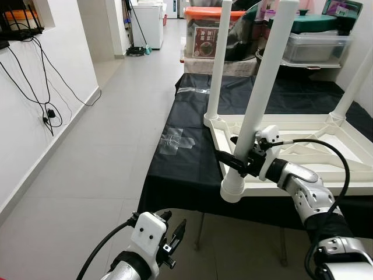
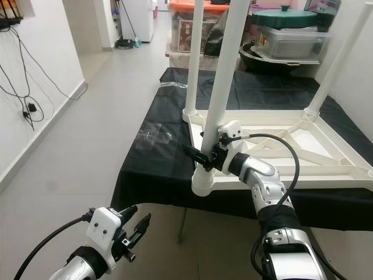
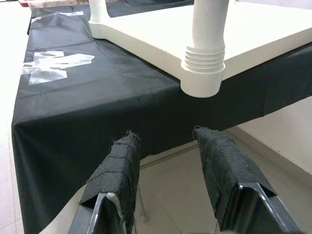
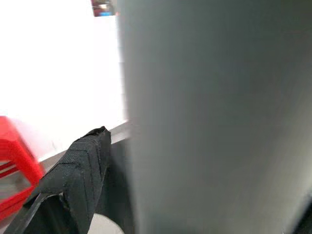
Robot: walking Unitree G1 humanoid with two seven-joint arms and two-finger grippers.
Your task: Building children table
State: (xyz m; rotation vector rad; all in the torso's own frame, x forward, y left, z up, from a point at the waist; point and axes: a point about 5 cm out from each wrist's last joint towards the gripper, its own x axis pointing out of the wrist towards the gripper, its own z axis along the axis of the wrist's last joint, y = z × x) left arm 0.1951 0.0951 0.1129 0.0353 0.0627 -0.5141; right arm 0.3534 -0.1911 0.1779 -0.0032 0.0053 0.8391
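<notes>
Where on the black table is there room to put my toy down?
The black cloth is bare left of the upside-down white table, between its rim and the cloth's edge, near the tape patch. It is crowded at the near leg, which the right end effector grips.

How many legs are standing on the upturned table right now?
3 in view: the near-left leg, gripped low down by the right tool; the far-left leg; the far-right leg. The near-right corner is out of frame, so a fourth may be hidden.
</notes>
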